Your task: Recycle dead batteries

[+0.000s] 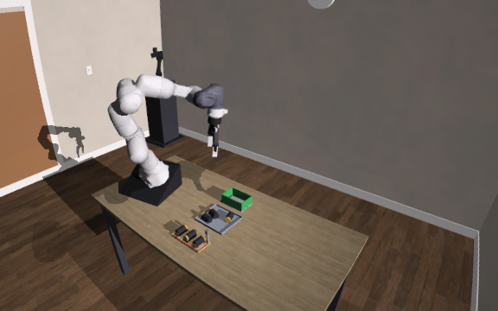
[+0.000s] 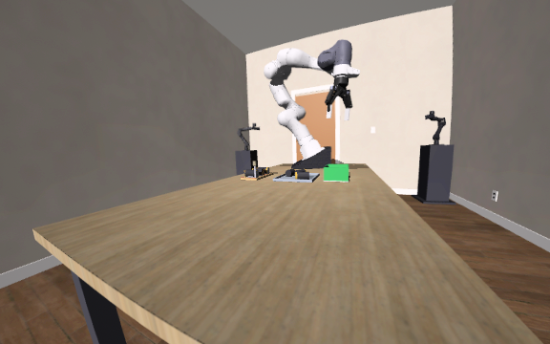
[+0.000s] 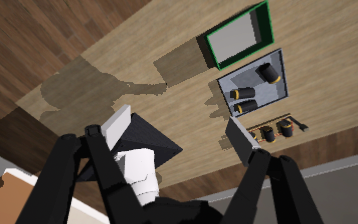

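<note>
My gripper (image 1: 213, 148) (image 2: 338, 115) (image 3: 179, 119) is open and empty, high above the table. The green box (image 1: 232, 203) (image 2: 336, 173) (image 3: 265, 30) stands upright; no battery shows inside. Beside it, the grey tray (image 1: 220, 225) (image 3: 267, 91) holds three lying black batteries with yellow ends: one (image 1: 229, 217) (image 3: 268, 73) apart, two (image 3: 244, 93) (image 3: 245, 106) close together. Three more batteries (image 1: 181, 230) (image 1: 190, 235) (image 1: 199, 241) sit in the orange-edged holder; a finger partly hides one in the wrist view. A small grey post (image 1: 207, 235) (image 2: 255, 169) stands at the holder's end; I cannot tell whether a bulb there is lit.
The arm's dark base (image 1: 158, 196) (image 3: 162, 142) stands at one end of the wooden table (image 1: 275, 242) (image 2: 256, 239). The tray lies between the box and the holder. Dark pedestals (image 2: 435, 172) (image 1: 162, 121) stand on the floor away from the table.
</note>
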{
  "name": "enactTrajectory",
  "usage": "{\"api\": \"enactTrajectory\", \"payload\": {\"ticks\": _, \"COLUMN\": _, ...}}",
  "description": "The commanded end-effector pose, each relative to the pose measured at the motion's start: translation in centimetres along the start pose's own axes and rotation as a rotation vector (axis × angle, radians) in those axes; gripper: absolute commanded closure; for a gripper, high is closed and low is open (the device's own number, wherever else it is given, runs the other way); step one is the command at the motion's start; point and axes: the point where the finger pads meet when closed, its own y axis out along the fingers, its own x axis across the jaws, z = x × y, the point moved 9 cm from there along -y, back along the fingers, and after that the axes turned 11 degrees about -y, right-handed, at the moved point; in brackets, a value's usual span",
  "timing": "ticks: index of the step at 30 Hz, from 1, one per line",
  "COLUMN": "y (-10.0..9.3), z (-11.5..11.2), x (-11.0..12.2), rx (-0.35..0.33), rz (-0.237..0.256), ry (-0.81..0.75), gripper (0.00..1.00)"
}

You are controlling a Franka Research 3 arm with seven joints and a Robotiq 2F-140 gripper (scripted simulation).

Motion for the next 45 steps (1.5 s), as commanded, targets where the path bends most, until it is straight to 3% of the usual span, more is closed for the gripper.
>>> {"api": "enactTrajectory", "payload": {"ticks": 1, "y": 0.0, "z": 0.0, "x": 0.0, "rx": 0.000, "rz": 0.000, "ry": 0.000, "gripper": 0.00}}
{"api": "enactTrajectory", "payload": {"ticks": 19, "y": 0.1, "z": -0.1, "x": 0.5, "rx": 0.002, "rz": 0.000, "ry": -0.005, "gripper": 0.00}}
{"api": "enactTrajectory", "payload": {"ticks": 21, "y": 0.6, "z": -0.5, "x": 3.4, "rx": 0.014, "rz": 0.002, "ry": -0.037, "gripper": 0.00}}
{"api": "enactTrajectory", "payload": {"ticks": 22, "y": 1.2, "z": -1.0, "x": 5.9, "rx": 0.025, "rz": 0.003, "ry": -0.065, "gripper": 0.00}}
{"api": "enactTrajectory", "payload": {"ticks": 25, "y": 2.8, "z": -3.4, "x": 11.1, "rx": 0.063, "rz": -0.003, "ry": -0.203, "gripper": 0.00}}
{"api": "enactTrajectory", "payload": {"ticks": 32, "y": 8.8, "z": -13.7, "x": 21.4, "rx": 0.101, "rz": -0.038, "ry": -0.578, "gripper": 0.00}}
{"api": "enactTrajectory", "payload": {"ticks": 34, "y": 8.8, "z": -13.7, "x": 21.4, "rx": 0.101, "rz": -0.038, "ry": -0.578, "gripper": 0.00}}
{"api": "enactTrajectory", "payload": {"ticks": 35, "y": 11.0, "z": -17.6, "x": 24.9, "rx": 0.102, "rz": -0.040, "ry": -0.603, "gripper": 0.00}}
{"api": "enactTrajectory", "payload": {"ticks": 42, "y": 16.5, "z": -26.2, "x": 33.8, "rx": 0.103, "rz": -0.042, "ry": -0.624, "gripper": 0.00}}
{"api": "enactTrajectory", "payload": {"ticks": 43, "y": 17.1, "z": -27.1, "x": 34.9, "rx": 0.103, "rz": -0.042, "ry": -0.624, "gripper": 0.00}}
{"api": "enactTrajectory", "payload": {"ticks": 45, "y": 17.1, "z": -27.1, "x": 34.9, "rx": 0.103, "rz": -0.042, "ry": -0.624, "gripper": 0.00}}
